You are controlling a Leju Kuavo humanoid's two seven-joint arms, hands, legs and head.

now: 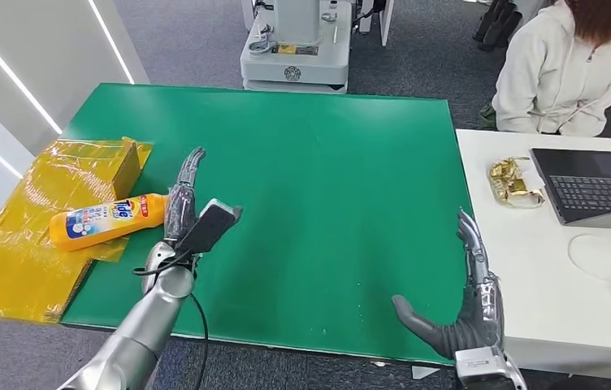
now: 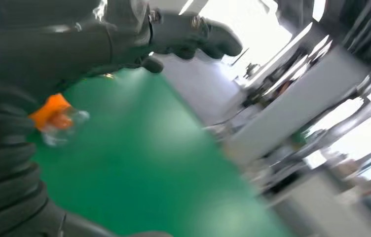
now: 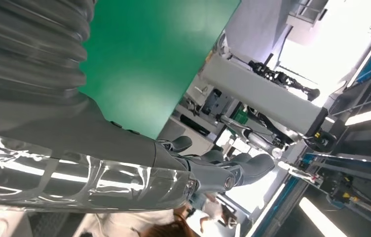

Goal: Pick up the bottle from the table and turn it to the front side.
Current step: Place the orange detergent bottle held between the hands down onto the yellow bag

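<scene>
My left hand (image 1: 182,201) is raised over the green table (image 1: 318,162), fingers stretched out and close together, holding nothing; its fingertips sit just beside the cap end of the orange Tide detergent bottle (image 1: 107,220). That bottle lies on its side, label up, partly on the table's left edge and partly on crinkled yellow plastic wrap (image 1: 18,236). My right hand (image 1: 466,305) is held above the table's right front corner, fingers straight, thumb splayed, empty. Beyond that corner a person in white (image 1: 558,69) sits by a laptop (image 1: 599,185).
</scene>
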